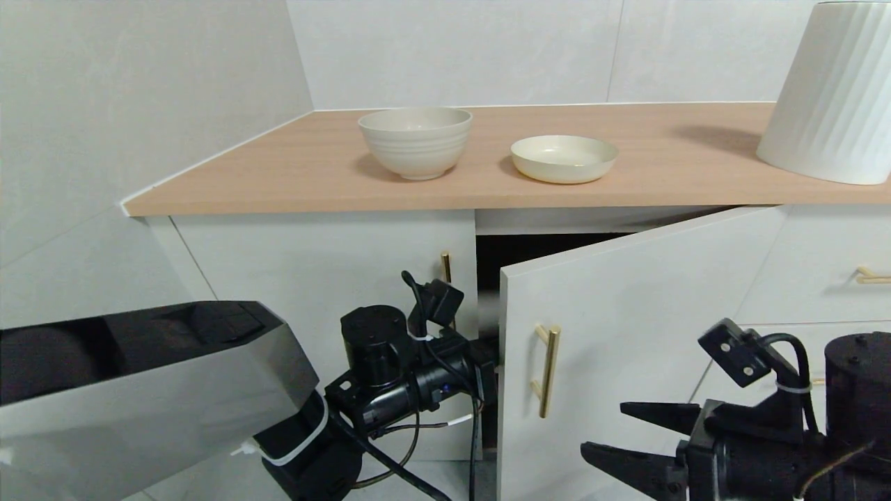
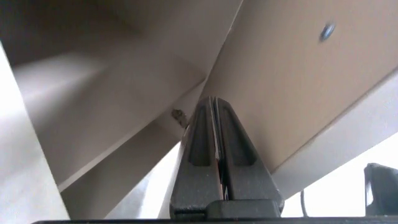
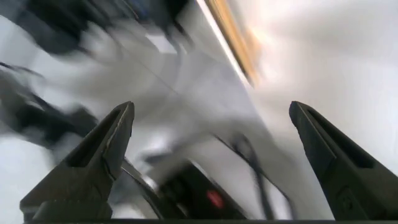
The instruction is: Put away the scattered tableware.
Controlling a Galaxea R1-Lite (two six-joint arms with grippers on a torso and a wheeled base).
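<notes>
A cream bowl (image 1: 415, 141) and a shallow cream plate (image 1: 564, 158) stand side by side on the wooden counter (image 1: 292, 174). Below them a white cabinet door (image 1: 626, 334) with a gold handle (image 1: 547, 370) hangs partly open. My left gripper (image 2: 213, 118) is shut, its tip tucked behind the door's inner edge, inside the gap. In the head view the left wrist (image 1: 445, 376) sits at that gap. My right gripper (image 1: 612, 431) is low in front of the door, open and holding nothing, its fingers (image 3: 99, 162) spread wide.
A large white ribbed container (image 1: 835, 97) stands on the counter at the right. The closed left door has a gold handle (image 1: 445, 266), and a drawer handle (image 1: 873, 276) shows at the right. Tiled walls close the left side and the back.
</notes>
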